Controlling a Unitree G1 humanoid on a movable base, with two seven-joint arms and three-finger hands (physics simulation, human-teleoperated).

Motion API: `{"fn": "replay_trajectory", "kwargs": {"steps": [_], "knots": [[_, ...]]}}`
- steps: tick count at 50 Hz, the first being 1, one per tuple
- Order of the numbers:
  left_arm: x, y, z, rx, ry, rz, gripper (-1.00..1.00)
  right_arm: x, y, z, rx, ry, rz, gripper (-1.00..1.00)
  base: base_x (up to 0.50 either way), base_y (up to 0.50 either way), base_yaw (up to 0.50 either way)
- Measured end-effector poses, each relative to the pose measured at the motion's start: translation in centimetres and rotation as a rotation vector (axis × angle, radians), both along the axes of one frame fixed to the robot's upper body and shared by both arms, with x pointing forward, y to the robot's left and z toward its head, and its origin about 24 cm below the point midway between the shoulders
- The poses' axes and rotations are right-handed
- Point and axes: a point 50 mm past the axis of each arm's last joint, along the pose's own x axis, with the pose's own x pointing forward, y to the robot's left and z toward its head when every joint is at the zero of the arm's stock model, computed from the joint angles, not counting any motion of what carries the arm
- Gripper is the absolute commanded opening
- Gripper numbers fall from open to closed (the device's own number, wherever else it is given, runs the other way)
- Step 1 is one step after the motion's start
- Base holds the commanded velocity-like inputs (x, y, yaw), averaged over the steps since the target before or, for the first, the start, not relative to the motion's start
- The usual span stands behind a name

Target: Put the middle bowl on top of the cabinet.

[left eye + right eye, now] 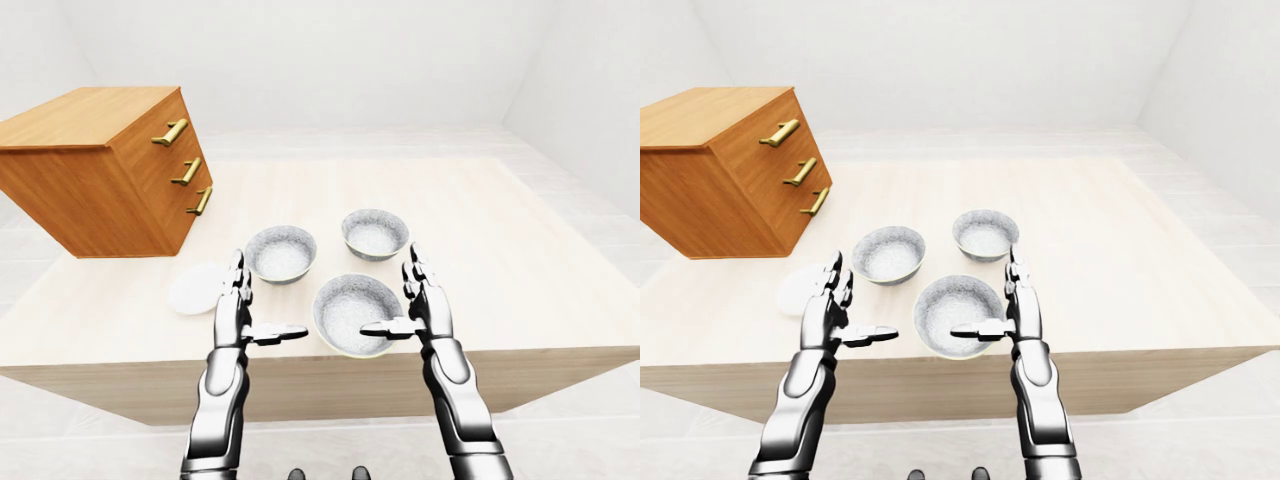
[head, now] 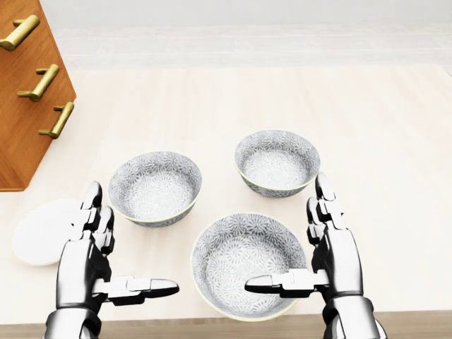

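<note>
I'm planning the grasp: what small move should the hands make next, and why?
Probably close both hands inward on the near bowl: the left hand and right hand stand open either side of it, neither gripping, so it cannot be lifted to the cabinet.

Both hands, left hand [image 2: 95, 258] & right hand [image 2: 328, 251], open, fingers up, thumbs inward.

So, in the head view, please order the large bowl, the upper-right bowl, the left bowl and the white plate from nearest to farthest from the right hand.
From the right hand:
1. Large bowl, bottom centre, with the thumb over it.
2. Upper-right bowl, just above the fingertips.
3. Left bowl, beyond the large bowl, to the left.
4. White plate, at the far left edge.
</note>
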Motion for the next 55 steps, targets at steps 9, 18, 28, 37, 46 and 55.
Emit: {"fn": "replay_trajectory", "kwargs": {"steps": [9,18,28,37,46,55], "knots": [[0.2,0.4,0.2,0.025,-0.010,-0.022,1.00,0.2,-0.8,-0.3,-0.028,0.012,-0.005,1.00,0.00,0.00,0.00],[0.2,0.6,0.5,0.052,-0.033,-0.027,1.00,0.1,-1.4,-0.6,-0.069,0.015,-0.032,1.00,0.00,0.18,0.00],[0.0,1.1,1.1,0.065,-0.051,-0.027,1.00,-0.1,-1.6,-0.7,-0.091,0.013,-0.046,1.00,0.00,0.50,0.00],[-0.1,1.3,1.5,0.070,-0.059,-0.027,1.00,-0.2,-1.8,-0.4,-0.100,0.007,-0.052,1.00,0.00,0.50,0.00],[-0.1,1.7,1.2,0.077,-0.056,-0.020,1.00,-0.2,-1.9,-0.2,-0.105,0.004,-0.053,1.00,0.00,0.50,0.00],[-0.1,2.0,0.9,0.076,-0.058,-0.019,1.00,-0.1,-1.9,0.0,-0.107,0.002,-0.051,1.00,0.00,0.50,0.00]]}}
